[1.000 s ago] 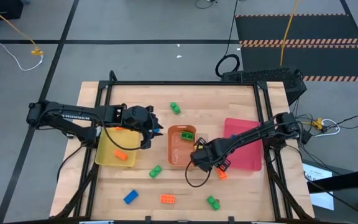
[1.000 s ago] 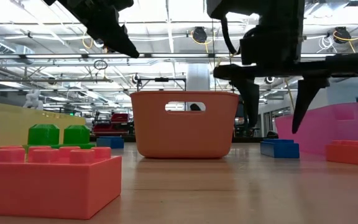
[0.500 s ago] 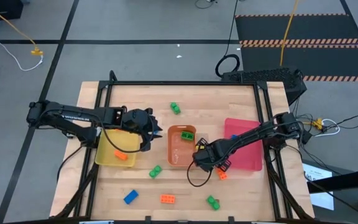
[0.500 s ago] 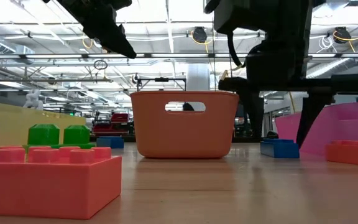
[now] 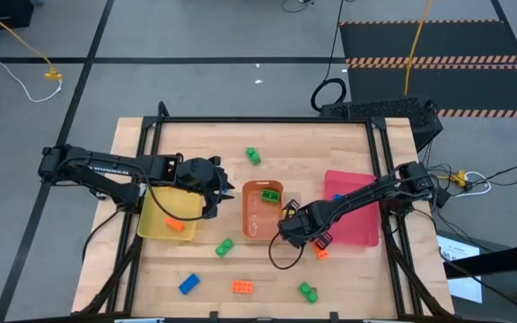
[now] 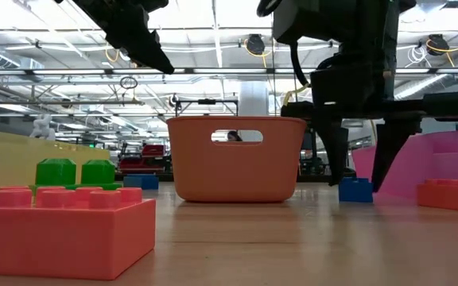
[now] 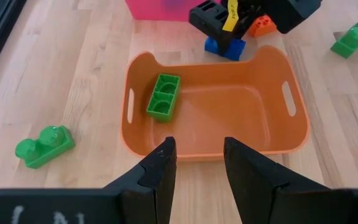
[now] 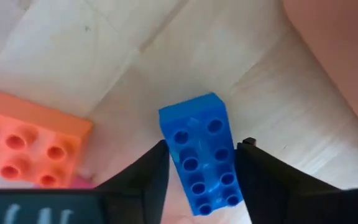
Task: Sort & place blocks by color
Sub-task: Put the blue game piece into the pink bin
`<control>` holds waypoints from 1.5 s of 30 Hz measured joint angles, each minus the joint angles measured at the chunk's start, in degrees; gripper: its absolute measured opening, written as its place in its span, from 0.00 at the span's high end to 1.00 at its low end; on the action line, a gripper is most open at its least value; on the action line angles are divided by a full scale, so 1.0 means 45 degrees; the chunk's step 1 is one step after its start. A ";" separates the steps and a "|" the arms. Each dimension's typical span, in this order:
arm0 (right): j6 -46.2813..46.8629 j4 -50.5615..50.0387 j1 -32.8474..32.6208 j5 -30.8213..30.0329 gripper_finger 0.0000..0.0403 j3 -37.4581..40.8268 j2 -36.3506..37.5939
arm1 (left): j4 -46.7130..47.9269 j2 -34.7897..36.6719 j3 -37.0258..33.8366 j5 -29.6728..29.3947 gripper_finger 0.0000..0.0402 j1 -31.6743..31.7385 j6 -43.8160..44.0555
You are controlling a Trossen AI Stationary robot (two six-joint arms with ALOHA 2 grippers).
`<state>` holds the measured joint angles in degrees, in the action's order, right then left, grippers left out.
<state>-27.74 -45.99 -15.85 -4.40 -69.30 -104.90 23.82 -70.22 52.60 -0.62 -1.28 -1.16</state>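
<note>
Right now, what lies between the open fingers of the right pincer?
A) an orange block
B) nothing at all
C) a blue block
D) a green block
C: the right wrist view shows a blue block on the table between the two dark fingers of the right pincer, and the low view shows the same blue block between them, with the fingers not closed on it.
</note>
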 joint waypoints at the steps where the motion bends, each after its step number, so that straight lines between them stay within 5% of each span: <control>1: 0.0124 0.0068 -0.0001 0.0010 0.65 0.0000 0.0000 | 0.0001 0.0000 0.0000 0.0000 0.66 0.0000 0.0009; 5: 0.0252 0.0153 -0.0001 -0.0005 0.72 -0.0007 0.0015 | 0.0000 0.0000 0.0000 0.0000 0.66 0.0000 0.0046; 21: 0.1770 -0.3094 0.0004 -0.1079 0.73 -0.2116 0.0852 | 0.0018 0.0005 0.0005 0.0000 0.66 0.0000 0.0041; 35: 0.6932 -0.6680 0.0182 -0.1691 0.72 -0.2394 0.3967 | 0.0022 0.0005 0.0005 0.0000 0.66 0.0000 0.0065; 45: 0.9944 -0.7713 0.0252 -0.0757 0.70 -0.0329 0.4265 | 0.0021 0.0005 0.0005 0.0000 0.66 -0.0010 0.0303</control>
<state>17.01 -80.70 -14.72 -7.81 -70.78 -85.71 23.92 -70.19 52.62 -0.62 -1.32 0.21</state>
